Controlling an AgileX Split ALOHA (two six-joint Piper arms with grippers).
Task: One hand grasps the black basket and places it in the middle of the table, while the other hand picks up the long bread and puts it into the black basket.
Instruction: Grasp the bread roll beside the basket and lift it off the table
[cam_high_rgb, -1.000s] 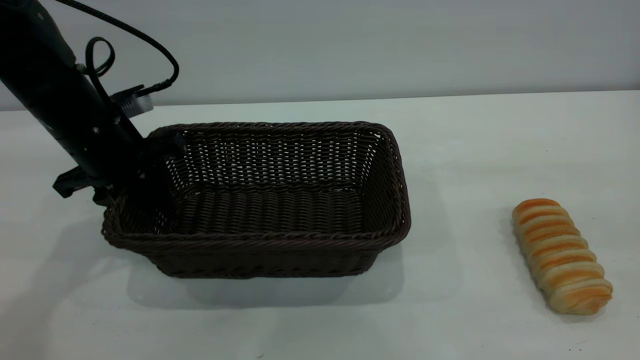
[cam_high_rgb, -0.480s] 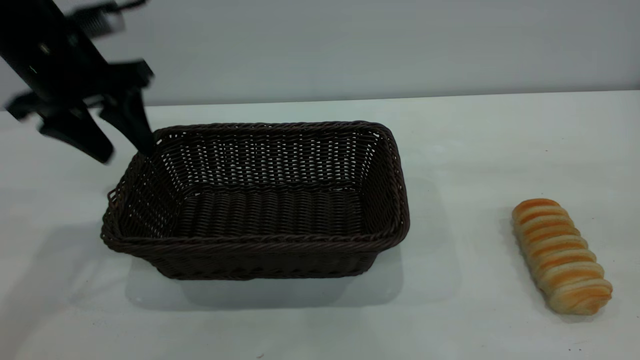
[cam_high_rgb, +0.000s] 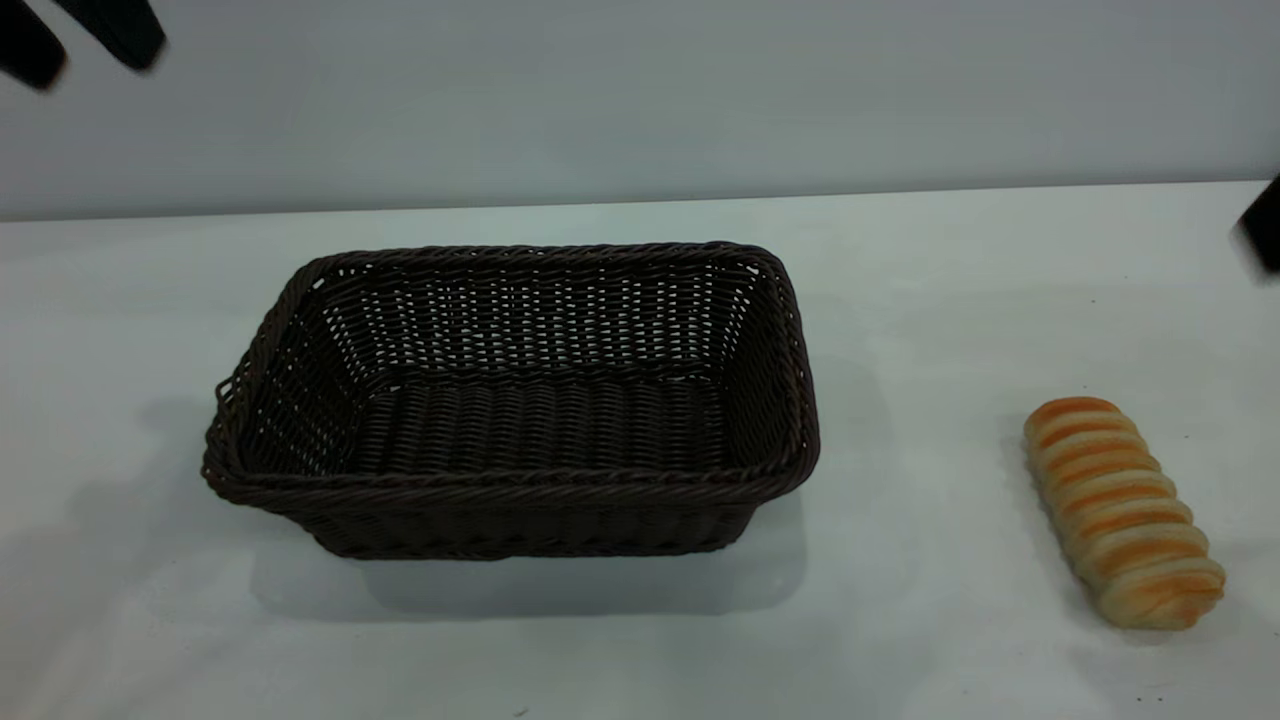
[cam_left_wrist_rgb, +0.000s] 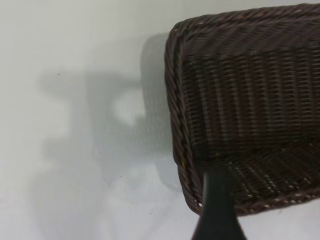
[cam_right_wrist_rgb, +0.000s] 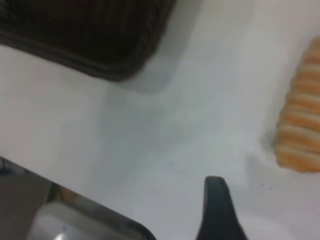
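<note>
— What has just changed on your side?

— A second ago my left fingers (cam_high_rgb: 80, 40) were pinching the end wall of the black basket (cam_high_rgb: 520, 400). Half a second ago they had let go and were rising beside that rim. Now they sit high at the far left corner of the exterior view, spread apart, holding nothing and well clear of the basket. The basket itself has not shifted between those moments.

— So the first part is finished?

— I judge so. The basket stands upright and empty on the white desk (cam_high_rgb: 950, 620), roughly in its middle, with its open mouth free.

— And the long bread?

— The long bread (cam_high_rgb: 1120, 510) lies untouched on the desk, well to the right of the basket, striped side up. My right gripper (cam_high_rgb: 1262, 235) is only just entering at the right edge of the exterior view, beyond the bread. One dark finger (cam_right_wrist_rgb: 220, 210) shows in its wrist view above the desk, with the bread off to one side. Those fingers are partly spread, not pressed together.

— Any brand, label or writing?

— None that I can read, on basket, bread or desk.
</note>
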